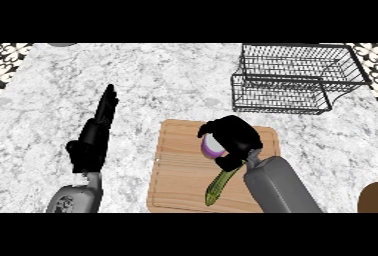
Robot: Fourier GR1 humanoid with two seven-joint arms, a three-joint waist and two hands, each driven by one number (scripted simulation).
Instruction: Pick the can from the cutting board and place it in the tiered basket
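- Right hand (235, 136) curled over purple-and-white can (212, 146) on cutting board (177, 175), far below-left of tiered basket (295, 80)
- Left hand (94, 135) off board's left, fingers straight, farther away

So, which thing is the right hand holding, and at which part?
The right hand curls round the purple-and-white can, around its side; the left hand holds nothing.

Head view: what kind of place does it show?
Probably a kitchen counter: a speckled stone countertop, a wooden cutting board with a green vegetable on it, and a black wire tiered basket.
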